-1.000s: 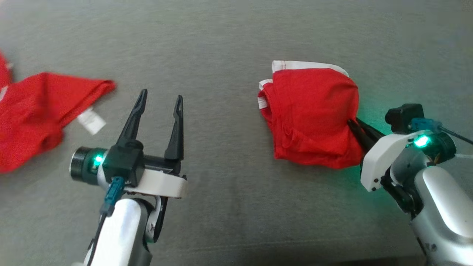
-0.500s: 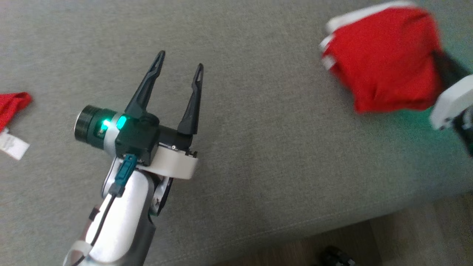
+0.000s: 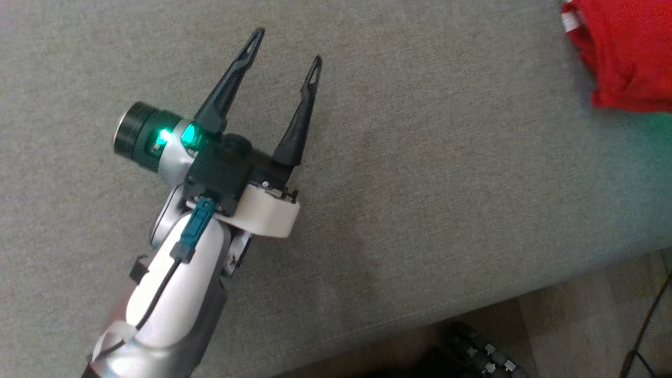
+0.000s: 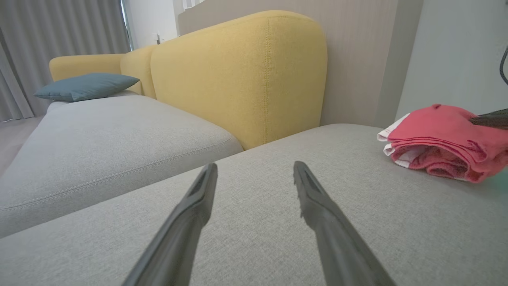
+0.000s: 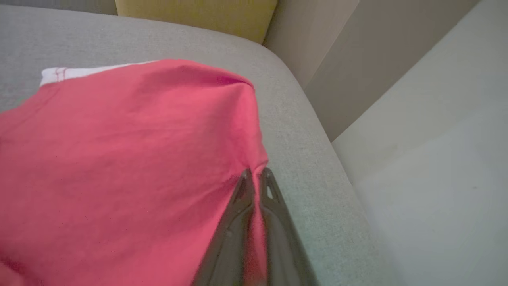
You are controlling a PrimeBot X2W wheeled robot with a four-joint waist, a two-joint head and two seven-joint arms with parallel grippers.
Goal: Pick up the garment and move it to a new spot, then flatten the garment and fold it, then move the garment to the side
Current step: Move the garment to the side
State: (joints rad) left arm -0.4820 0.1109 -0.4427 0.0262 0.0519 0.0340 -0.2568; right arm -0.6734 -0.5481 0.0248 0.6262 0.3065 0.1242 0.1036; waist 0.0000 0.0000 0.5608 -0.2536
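The garment [image 3: 630, 58] is a folded red cloth with a white band, lying at the top right corner of the head view on the grey cushion [image 3: 420, 210]. In the right wrist view my right gripper [image 5: 256, 174] is shut on the near right edge of the garment [image 5: 119, 159], a strip of red cloth pinched between its fingers. The left wrist view has the garment [image 4: 444, 139] far to the right as a thick stack, with a dark fingertip of the other arm at its right end. My left gripper [image 3: 286, 47] hovers open over bare cushion, well left of the garment, holding nothing.
The cushion's front edge [image 3: 472, 310] runs diagonally at lower right, with wooden floor [image 3: 588, 325] and a dark object [image 3: 478, 352] below it. A yellow backrest [image 4: 238, 75], a second grey seat [image 4: 99, 135] and a blue pillow [image 4: 85, 85] lie beyond. A wall [image 5: 428, 139] flanks the cushion's right end.
The head camera has swung, turning the picture counterclockwise and shifting it left; the other red cloth at left has left the frame. The right gripper stays shut on the garment, which has shifted towards the cushion's end.
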